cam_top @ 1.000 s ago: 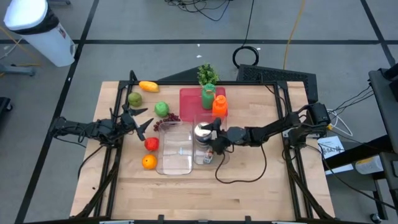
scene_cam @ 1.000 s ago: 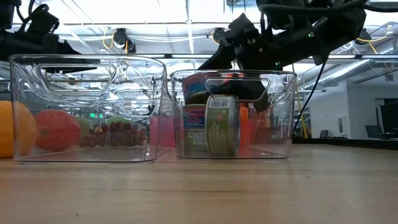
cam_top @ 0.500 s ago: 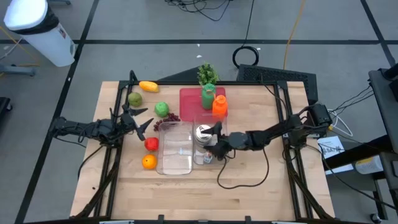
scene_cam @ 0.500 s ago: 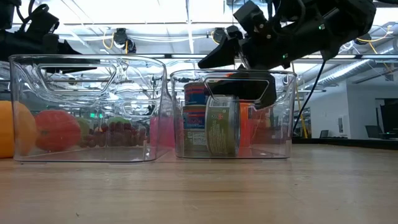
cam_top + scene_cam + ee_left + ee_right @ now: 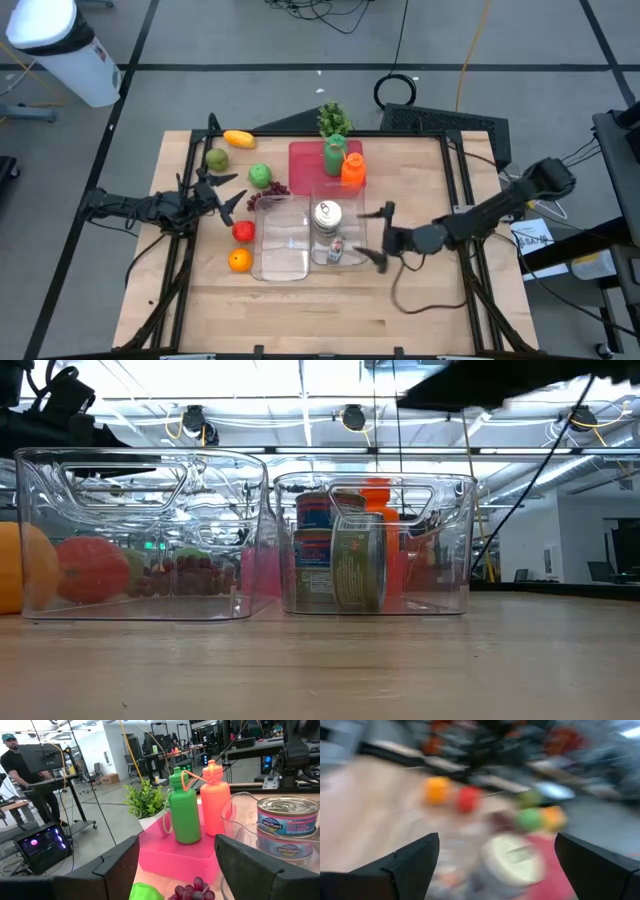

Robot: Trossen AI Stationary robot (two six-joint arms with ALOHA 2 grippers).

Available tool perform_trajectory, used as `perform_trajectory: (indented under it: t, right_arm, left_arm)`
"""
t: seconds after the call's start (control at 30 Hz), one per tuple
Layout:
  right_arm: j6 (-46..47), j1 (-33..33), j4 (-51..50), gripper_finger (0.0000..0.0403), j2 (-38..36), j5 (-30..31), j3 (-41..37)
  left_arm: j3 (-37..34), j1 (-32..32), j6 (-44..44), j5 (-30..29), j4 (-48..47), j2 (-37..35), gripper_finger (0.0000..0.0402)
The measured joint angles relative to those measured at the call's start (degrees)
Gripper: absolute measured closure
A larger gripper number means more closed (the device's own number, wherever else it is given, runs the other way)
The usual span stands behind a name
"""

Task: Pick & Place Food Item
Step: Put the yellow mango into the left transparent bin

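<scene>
A small clear bin (image 5: 328,232) stands on the table and holds tins: a silver-topped tin (image 5: 327,212) and a green-labelled tin (image 5: 336,250) (image 5: 355,560), the first stacked on another tin, the second resting on the bin's floor. Beside it on the left is a larger clear bin (image 5: 280,238). My right gripper (image 5: 381,235) (image 5: 495,870) is open and hovers just right of the small bin, touching nothing. Near the table's left edge, my left gripper (image 5: 226,196) (image 5: 177,870) waits open beside the fruit. The right wrist view is blurred by motion.
An orange (image 5: 239,260), a red fruit (image 5: 243,232), a green apple (image 5: 260,175), grapes (image 5: 272,190), a pear-like fruit (image 5: 217,158) and an orange vegetable (image 5: 238,138) lie left of the bins. A pink tray (image 5: 305,158) carries a green bottle (image 5: 334,155) and an orange bottle (image 5: 352,170).
My right gripper has drawn back from over the small bin toward the table's right edge and has risen; in the low view it has left the bin's opening. The tins have stayed in the bin.
</scene>
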Motion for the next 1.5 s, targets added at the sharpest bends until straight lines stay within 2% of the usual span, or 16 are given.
perform_trajectory:
  t: [0.07, 0.13, 0.3, 0.43, 0.67, 0.83, 1.03, 1.13, 1.3, 1.5]
  right_arm:
    - [5.36, -2.01, -0.65, 0.0027, -3.63, -8.63, -4.31]
    - [8.04, -4.34, -0.37, 0.0028, -7.69, -13.74, -8.5]
    - [11.29, -11.07, 2.52, 0.0028, -19.76, -16.57, -18.29]
    - [11.48, -14.97, 6.64, 0.0028, -29.09, -23.67, -25.53]
    - [14.89, -19.1, 6.34, 0.0028, -39.56, -25.22, -31.65]
    - [17.66, -22.55, -2.54, 0.0028, -43.59, -26.11, -32.32]
    - [18.96, -25.7, -5.48, 0.0028, -45.1, -34.4, -32.42]
    - [18.93, -27.28, -5.66, 0.0028, -45.62, -37.16, -32.46]
    - [21.36, -31.02, -6.2, 0.0028, -46.28, -37.48, -34.02]
    - [21.88, -34.88, -6.27, 0.0028, -48.27, -42.72, -34.39]
  left_arm:
    - [0.0, -0.02, 0.0, 0.01, 0.02, 0.0, 0.0128]
    - [0.0, -0.01, 0.0, 0.02, 0.0, 0.01, 0.0128]
    - [0.0, -0.02, 1.45, 0.0, 2.44, 0.02, 0.0128]
    - [0.01, -0.01, 5.58, -0.03, 7.95, 0.0, 0.0128]
    - [0.0, 0.0, 5.86, -0.31, 8.98, 0.0, 0.0128]
    - [0.0, -0.02, 0.97, 1.14, 10.71, 0.02, 0.0128]
    - [0.0, -0.01, -11.29, 2.99, 12.05, 0.02, 0.0128]
    - [0.0, 0.0, -12.37, 2.65, 11.61, 0.0, 0.0128]
    - [0.0, -0.01, -12.38, -0.6, 10.96, 0.0, 0.0128]
    - [0.0, -0.02, -14.08, -0.46, 7.67, 0.02, 0.0128]
